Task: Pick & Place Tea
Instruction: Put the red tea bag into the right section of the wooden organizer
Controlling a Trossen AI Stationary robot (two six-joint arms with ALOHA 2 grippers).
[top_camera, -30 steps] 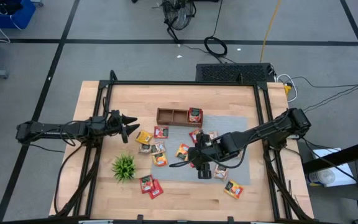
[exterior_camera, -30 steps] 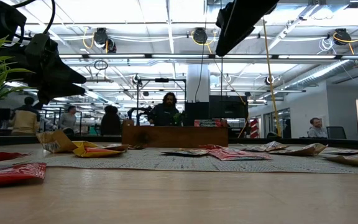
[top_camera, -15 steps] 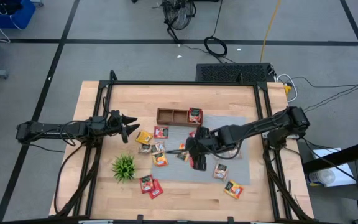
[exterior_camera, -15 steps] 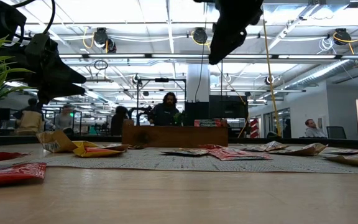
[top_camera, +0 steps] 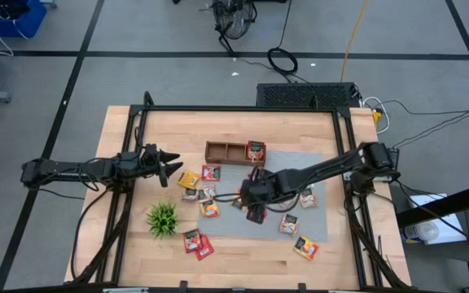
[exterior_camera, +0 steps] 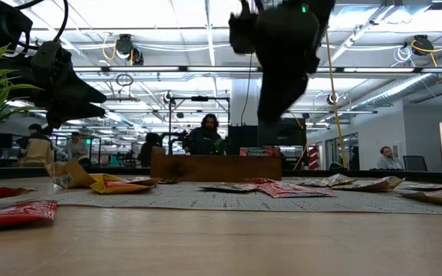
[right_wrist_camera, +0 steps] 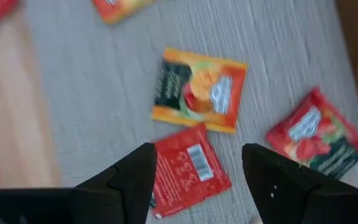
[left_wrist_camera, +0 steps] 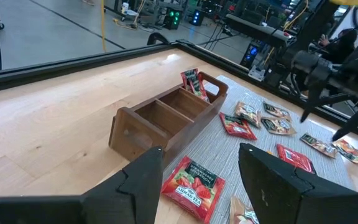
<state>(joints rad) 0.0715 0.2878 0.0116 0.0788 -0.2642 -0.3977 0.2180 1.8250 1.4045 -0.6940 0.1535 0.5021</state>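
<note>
Tea packets lie scattered over the grey mat (top_camera: 316,220) and the wood beside it, among them a red one (right_wrist_camera: 188,168), an orange one (right_wrist_camera: 201,90) and a red one with a strawberry print (right_wrist_camera: 319,134). One red packet (top_camera: 256,150) stands in the right compartment of the wooden tray (top_camera: 225,151). My right gripper (top_camera: 252,208) hangs open above the mat's middle, pointing steeply down, with the red packet below the gap between its fingers. My left gripper (top_camera: 175,165) stands open at the table's left, pointing toward the tray (left_wrist_camera: 166,118).
A small green plant (top_camera: 163,218) in a white pot stands near the table's front left. More packets lie by it (top_camera: 192,238) and at the mat's near right corner (top_camera: 305,247). A black frame rims the table (top_camera: 137,130). People sit in the room beyond.
My right gripper has come down toward the mat and gone toward the table's left, over the packets in the mat's middle, rolling its wrist as it went. The packets lie where they were.
</note>
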